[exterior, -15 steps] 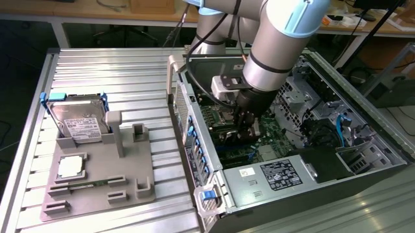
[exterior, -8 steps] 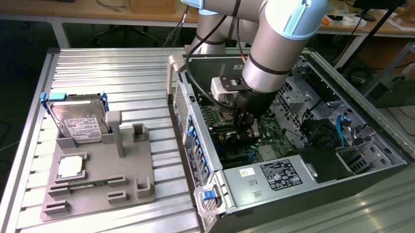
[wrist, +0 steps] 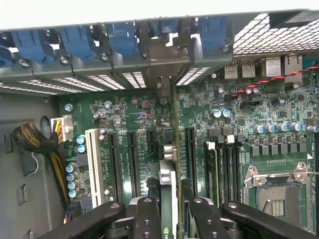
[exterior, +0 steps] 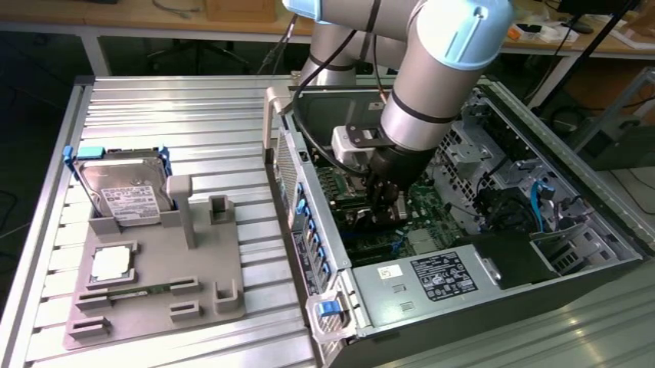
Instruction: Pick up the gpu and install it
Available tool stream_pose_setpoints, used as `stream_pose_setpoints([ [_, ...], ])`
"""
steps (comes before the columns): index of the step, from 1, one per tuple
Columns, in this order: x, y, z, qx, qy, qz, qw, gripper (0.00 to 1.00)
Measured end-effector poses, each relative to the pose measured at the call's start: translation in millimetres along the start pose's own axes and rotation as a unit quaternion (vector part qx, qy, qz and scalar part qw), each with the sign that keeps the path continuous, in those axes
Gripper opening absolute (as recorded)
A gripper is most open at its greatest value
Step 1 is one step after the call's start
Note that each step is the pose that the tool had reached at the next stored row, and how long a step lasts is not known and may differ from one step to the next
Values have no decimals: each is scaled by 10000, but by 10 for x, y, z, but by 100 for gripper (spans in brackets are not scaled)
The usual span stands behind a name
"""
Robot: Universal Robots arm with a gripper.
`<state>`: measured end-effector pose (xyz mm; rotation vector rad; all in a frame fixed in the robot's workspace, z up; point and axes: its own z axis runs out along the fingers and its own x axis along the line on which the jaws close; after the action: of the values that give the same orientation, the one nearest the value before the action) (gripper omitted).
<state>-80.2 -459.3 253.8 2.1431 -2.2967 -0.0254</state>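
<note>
The arm reaches down into the open computer case point(exterior: 573, 230), which lies on the desk point(exterior: 164, 107). The pincer point(wrist: 169, 209) is clamped on the gpu point(wrist: 170, 149), which the wrist view shows edge-on: a thin card held upright between the dark fingers point(wrist: 147, 219), its silver end bracket point(wrist: 164, 64) rising toward the row of blue slot clips point(wrist: 122, 37) at the case's rear wall. The card stands over the motherboard point(wrist: 249, 109), between two long black expansion slots point(wrist: 133, 159); whether its lower edge is already in a slot cannot be told.

Risks, as judged from this view: a card slightly off the slot's line would catch on the slot wall when pressed, bending the board or scraping nearby capacitors point(wrist: 219, 113). A tilted card would seat at one end only. The bracket may foul the rear frame if its tongue misses the gap. The narrow grip on a thin edge also allows the card to slip or pivot under load.

In the exterior view, the hard drive point(exterior: 123, 192) stands in the grey fixture point(exterior: 153, 299) at that view's left, well apart.
</note>
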Motion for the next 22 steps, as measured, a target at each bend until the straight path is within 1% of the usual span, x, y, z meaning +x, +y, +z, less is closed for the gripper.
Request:
stream_pose_setpoints([
  [1, 0, -1, 1, -159, 9, 3, 9999, 27],
  [3, -2, -21, 2, -158, 11, 3, 9999, 27],
  [5, -4, -21, -42, -157, 10, -4, 9999, 27],
  [9, -2, -21, 9, -158, 14, -18, 9999, 27],
  [10, -2, -22, 19, -156, 11, -18, 9999, 27],
  [17, -2, -21, 26, -158, 11, -16, 9999, 27],
  [19, -4, -22, 12, -154, -1, -16, 9999, 27],
  [22, -3, -21, -10, -158, 8, -16, 9999, 27],
])
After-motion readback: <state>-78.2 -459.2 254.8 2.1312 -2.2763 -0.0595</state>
